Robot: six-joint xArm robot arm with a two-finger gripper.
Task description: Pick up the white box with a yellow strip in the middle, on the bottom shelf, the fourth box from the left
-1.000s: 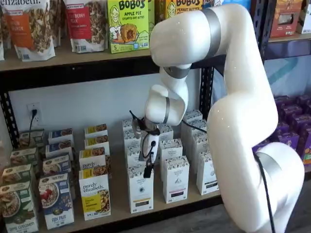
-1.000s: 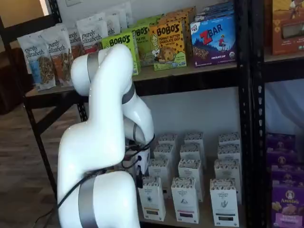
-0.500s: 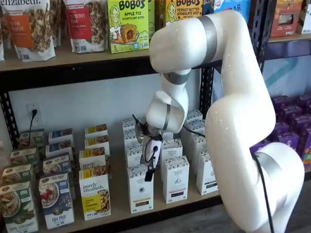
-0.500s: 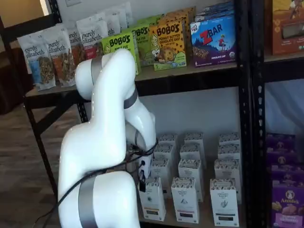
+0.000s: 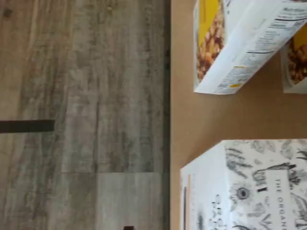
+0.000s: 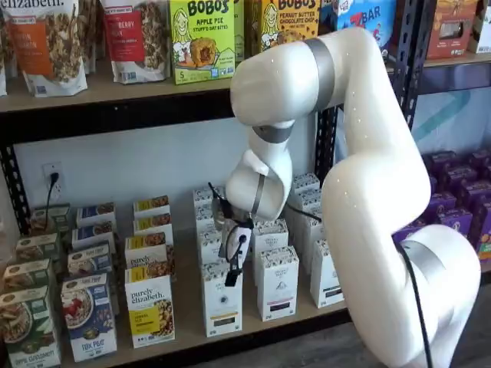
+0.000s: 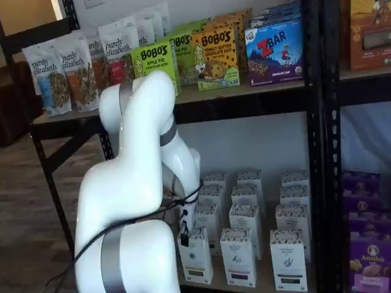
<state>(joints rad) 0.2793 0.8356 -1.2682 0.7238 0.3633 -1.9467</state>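
**Above the bottom shelf: claw lowered to the target box**

On the bottom shelf (image 6: 184, 326), the white box (image 6: 222, 297) stood at the front edge of its row, just right of the yellow-labelled granola box (image 6: 149, 310) and left of a like white carton with a pink band (image 6: 277, 282). In both shelf views the claw (image 6: 233, 274) hung directly over the box's speckled top, its black tip seemingly touching or just clear of it; which of the two could not be told. Compared with the views a second before, the arm had dipped and the claw had come down and slightly forward, still near the level of the front box's top. The fingers showed side-on, so no gap was visible; they stood at their widest and held nothing. The wrist view showed the speckled top of the white box (image 5: 249, 187) close below, the thin orange band on its face near the shelf edge, and the granola box (image 5: 240, 43) well apart across bare board. The approach appeared nearly complete; a short further descent and a closing of the fingers remained, judged from this position.
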